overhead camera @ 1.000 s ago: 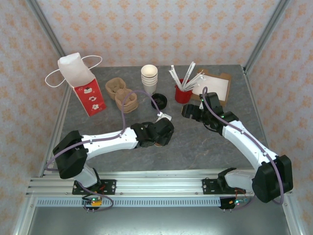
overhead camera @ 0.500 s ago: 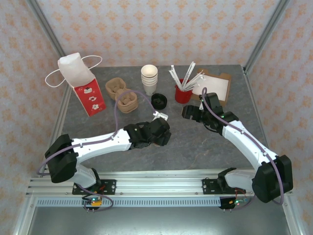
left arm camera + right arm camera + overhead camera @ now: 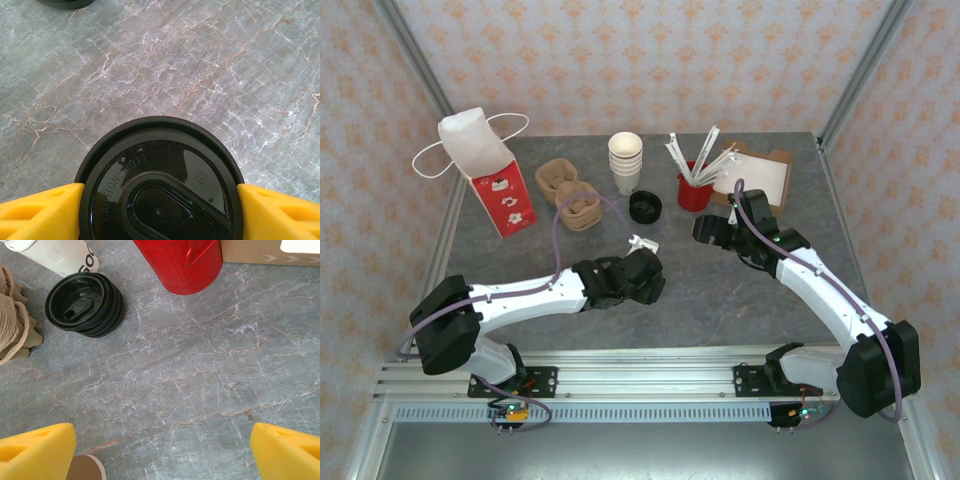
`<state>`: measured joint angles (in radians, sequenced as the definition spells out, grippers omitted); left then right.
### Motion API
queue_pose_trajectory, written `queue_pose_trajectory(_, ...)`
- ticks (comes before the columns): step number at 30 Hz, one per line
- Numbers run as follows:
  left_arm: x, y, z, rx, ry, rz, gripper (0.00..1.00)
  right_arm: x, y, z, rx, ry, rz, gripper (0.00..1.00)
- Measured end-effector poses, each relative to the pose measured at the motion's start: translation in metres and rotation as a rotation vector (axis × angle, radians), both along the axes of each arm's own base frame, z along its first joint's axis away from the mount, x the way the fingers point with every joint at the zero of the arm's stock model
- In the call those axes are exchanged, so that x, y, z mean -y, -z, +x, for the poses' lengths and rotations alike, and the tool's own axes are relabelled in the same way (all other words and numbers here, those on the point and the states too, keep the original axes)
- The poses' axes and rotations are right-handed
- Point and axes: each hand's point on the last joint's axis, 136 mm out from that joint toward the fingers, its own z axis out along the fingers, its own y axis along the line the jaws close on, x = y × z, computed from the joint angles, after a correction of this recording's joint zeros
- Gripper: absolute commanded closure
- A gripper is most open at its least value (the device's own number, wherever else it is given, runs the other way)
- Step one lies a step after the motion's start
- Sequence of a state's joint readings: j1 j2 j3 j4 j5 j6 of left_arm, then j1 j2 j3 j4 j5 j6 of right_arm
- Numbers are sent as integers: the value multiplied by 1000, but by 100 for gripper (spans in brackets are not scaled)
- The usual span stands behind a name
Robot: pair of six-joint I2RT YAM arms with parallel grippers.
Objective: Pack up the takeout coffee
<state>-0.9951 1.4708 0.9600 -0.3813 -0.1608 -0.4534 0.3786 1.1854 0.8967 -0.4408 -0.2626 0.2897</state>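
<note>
On my left wrist feed the takeout coffee [image 3: 165, 165], a small paper cup of which I see mostly the round black plastic lid, stands upright on the grey marbled table [image 3: 720, 300]. The left gripper [image 3: 160, 187] straddles it, with one yellow finger [image 3: 40, 212] on each side, their tips showing in front of the lid's rim. The lid hides the cup wall, so I cannot tell whether the fingers press on it or stand just clear

From above, that gripper sits near the middle of the table. It is on the near side of the stack of loose black lids [image 3: 645, 207] and well apart from the red-and-white paper bag [image 3: 495, 185] at the far left. Brown pulp cup carriers [image 3: 570, 195] and a stack of lidless cream cups [image 3: 626, 160] lie between bag and lids

The right gripper [image 3: 162, 440] hangs over bare table with its yellow fingers spread wide and nothing between them. It is near the red cup of wrapped straws [image 3: 180, 262]
</note>
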Motion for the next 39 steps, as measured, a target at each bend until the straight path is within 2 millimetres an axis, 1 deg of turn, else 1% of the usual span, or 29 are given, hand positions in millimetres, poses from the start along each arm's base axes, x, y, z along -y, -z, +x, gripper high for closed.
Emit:
queue_pose_trajectory(5, 1, -1, 1, 2, -2, -6, 10, 0, 0, 0, 0, -7, -2, 9)
queue_pose_trajectory(8, 1, -2, 1, 5, -2, -9, 9, -1, 0, -1, 2, -16, -2, 9)
queue_pose_trajectory(10, 1, -7, 0, 11, -2, -19, 8, -3, -2, -2, 8, -30, -5, 10)
queue_pose_trajectory(12, 0, -18, 0, 28, -2, -45, 8, -5, -5, -5, 21, -53, -13, 10)
queue_pose_trajectory(14, -2, -38, 0, 63, -5, -91, 8, -9, -11, -11, 45, -95, -26, 11)
queue_pose_trajectory(15, -5, -51, -1, 86, -9, -123, 8, -14, -15, -15, 61, -126, -34, 11)
queue_pose_trajectory(17, -15, -79, 0, 133, -31, -194, 9, -25, -21, -24, 89, -200, -49, 11)
queue_pose_trajectory(18, -25, -93, 3, 155, -58, -231, 9, -33, -23, -30, 102, -248, -57, 11)
queue_pose_trajectory(20, -54, -114, 14, 190, -142, -287, 9, -51, -25, -41, 118, -345, -68, 11)
queue_pose_trajectory(22, -92, -124, 27, 215, -256, -313, 9, -72, -24, -53, 125, -451, -89, 11)
queue_pose_trajectory(24, -120, -125, 35, 214, -343, -325, 9, -95, -18, -64, 117, -563, -122, 10)
queue_pose_trajectory(25, -133, -122, 37, 205, -386, -325, 9, -107, -14, -70, 110, -621, -145, 9)
queue_pose_trajectory(28, -157, -111, 39, 175, -460, -316, 9, -138, 0, -84, 93, -765, -208, 8)
queue_pose_trajectory(31, -169, -102, 37, 148, -495, -313, 9, -154, 13, -93, 75, -859, -264, 7)
queue_pose_trajectory(35, -175, -98, 33, 132, -509, -315, 9, -159, 25, -95, 51, -915, -336, 3)
queue_pose_trajectory(39, -175, -97, 32, 129, -504, -322, 9, -162, 31, -94, 37, -952, -382, 3)
